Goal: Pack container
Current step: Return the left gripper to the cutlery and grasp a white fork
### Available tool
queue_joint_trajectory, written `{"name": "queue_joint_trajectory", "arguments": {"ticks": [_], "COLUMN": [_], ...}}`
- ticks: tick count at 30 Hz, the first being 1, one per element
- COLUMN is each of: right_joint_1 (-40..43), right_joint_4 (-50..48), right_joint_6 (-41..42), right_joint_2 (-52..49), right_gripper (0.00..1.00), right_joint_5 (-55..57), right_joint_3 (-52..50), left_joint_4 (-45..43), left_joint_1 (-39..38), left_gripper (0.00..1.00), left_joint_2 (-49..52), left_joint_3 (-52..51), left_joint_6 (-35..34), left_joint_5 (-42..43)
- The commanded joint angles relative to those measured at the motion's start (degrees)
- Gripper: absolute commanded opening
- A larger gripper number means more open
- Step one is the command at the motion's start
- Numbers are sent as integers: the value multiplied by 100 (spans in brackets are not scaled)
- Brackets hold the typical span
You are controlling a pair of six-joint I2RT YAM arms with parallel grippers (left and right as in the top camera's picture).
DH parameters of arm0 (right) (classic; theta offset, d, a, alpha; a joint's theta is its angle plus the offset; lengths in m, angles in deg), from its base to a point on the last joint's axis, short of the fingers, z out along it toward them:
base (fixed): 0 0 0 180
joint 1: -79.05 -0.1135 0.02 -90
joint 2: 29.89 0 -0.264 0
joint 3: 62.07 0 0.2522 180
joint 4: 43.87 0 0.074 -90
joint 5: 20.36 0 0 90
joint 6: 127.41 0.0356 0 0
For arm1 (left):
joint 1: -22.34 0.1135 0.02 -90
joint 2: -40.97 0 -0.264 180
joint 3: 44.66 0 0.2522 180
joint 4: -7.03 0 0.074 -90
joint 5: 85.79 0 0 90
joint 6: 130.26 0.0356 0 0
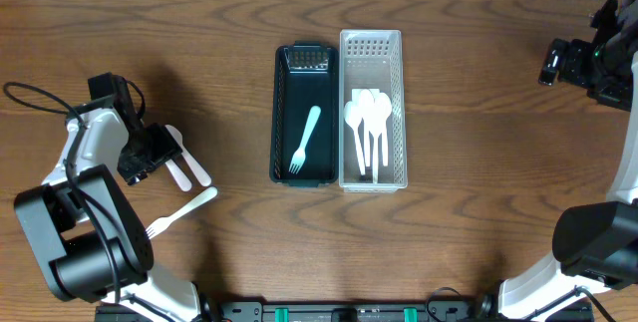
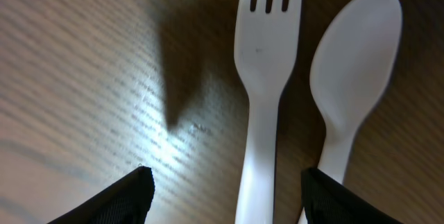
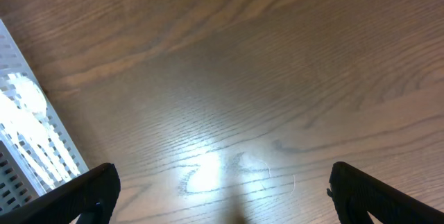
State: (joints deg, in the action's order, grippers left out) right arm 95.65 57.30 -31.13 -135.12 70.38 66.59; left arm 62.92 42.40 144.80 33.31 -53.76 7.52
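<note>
A dark green container (image 1: 281,113) at the table's middle holds one light blue fork (image 1: 305,139). Beside it on the right, a white perforated container (image 1: 400,113) holds several white spoons (image 1: 367,123). My left gripper (image 1: 159,151) is open and low over a white fork (image 2: 263,78) and a white spoon (image 2: 350,78) lying side by side on the table. In the left wrist view the fork's handle lies between the open fingers (image 2: 225,193), and the spoon's handle runs by the right finger. My right gripper (image 1: 548,65) is open and empty at the far right, over bare wood (image 3: 222,196).
Another white fork (image 1: 184,208) lies on the table in front of the left gripper, tines to the lower left. A corner of the white container (image 3: 28,134) shows at the left of the right wrist view. A black cable (image 1: 35,98) loops at the left edge.
</note>
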Motion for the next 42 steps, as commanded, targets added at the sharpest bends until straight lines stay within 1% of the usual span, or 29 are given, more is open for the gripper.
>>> {"name": "queue_joint_trajectory", "arguments": {"ticks": [1, 7, 11, 13, 14, 16, 17, 23, 24, 25, 27, 29, 31, 36, 39, 42], "right_joint_1": [-7, -7, -7, -7, -7, -7, -7, -7, -7, -7, -7, -7, -7, -7, -7, -7], "right_joint_4": [35, 96, 109, 109, 109, 109, 109, 133, 133, 133, 131, 131, 131, 131, 131, 131], "right_joint_6": [-81, -83, -81, -83, -81, -83, -83, -125, -125, -125, -125, -125, -125, -125, -125, -125], "right_joint_2": [-22, -22, -22, -22, -22, -22, -22, -22, -22, -22, -22, -22, -22, -22, -22, -22], "right_gripper": [99, 99, 99, 99, 99, 99, 99, 99, 99, 99, 99, 99, 99, 99, 99, 99], "right_joint_5": [-7, -7, -7, -7, -7, -7, -7, -2, -2, -2, -2, -2, -2, -2, -2, -2], "right_joint_3": [-37, -37, -37, -37, -37, -37, -37, -37, -37, -37, -37, -37, -37, -37, -37, -37], "left_joint_4": [-81, -221, -260, -260, -260, -295, -330, -391, -393, -407, -431, -450, -463, -479, -455, -236], "left_joint_1": [13, 13, 13, 13, 13, 15, 20, 20, 20, 17, 20, 17, 17, 17, 17, 17], "left_gripper": [70, 70, 70, 69, 64, 48, 45, 44, 41, 34, 24, 19, 8, 6, 6, 6], "left_joint_2": [317, 802, 922, 920, 920, 920, 920, 920, 920, 920, 920, 920, 920, 920, 914, 800], "left_joint_3": [-20, -20, -20, -17, -17, -17, -11, 44, 44, 44, 44, 44, 44, 44, 70, 234], "left_joint_6": [-85, -101, -101, -98, -98, -101, -105, -168, -168, -168, -173, -186, -188, -188, -188, -186], "left_joint_5": [22, 17, 17, 17, 17, 17, 22, 20, 20, 22, 22, 22, 22, 37, 37, 37]}}
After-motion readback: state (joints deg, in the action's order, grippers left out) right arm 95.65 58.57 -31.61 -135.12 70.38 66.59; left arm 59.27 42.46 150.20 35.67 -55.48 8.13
